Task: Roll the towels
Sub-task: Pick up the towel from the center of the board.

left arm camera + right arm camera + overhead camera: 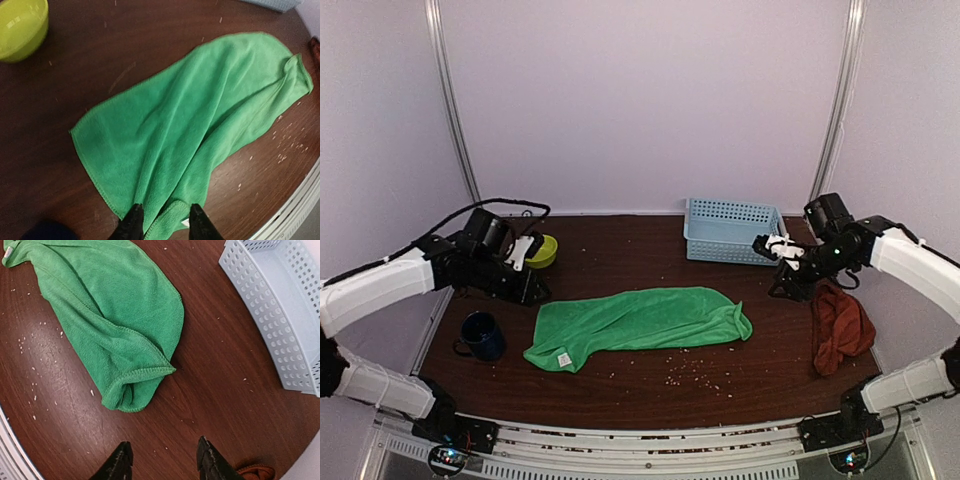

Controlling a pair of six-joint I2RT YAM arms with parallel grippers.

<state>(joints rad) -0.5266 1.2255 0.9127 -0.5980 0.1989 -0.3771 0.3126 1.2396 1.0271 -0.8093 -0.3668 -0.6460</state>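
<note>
Rolling the green towel (640, 322) as it lies looks risky to us. It stretches across the middle of the counter (620, 240) rumpled, its right end curled over on itself, so a roll could come out lopsided or gather the crumbs (685, 372) just beside its near edge. The left tool (165, 210) and right tool (162, 450) both hang open and empty. The rust towel (840, 325) sits bunched by the counter's right edge, where a clumsy pinch might drag it off.

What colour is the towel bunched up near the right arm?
Rust red. The bunched towel shows best in the top external view.
</note>
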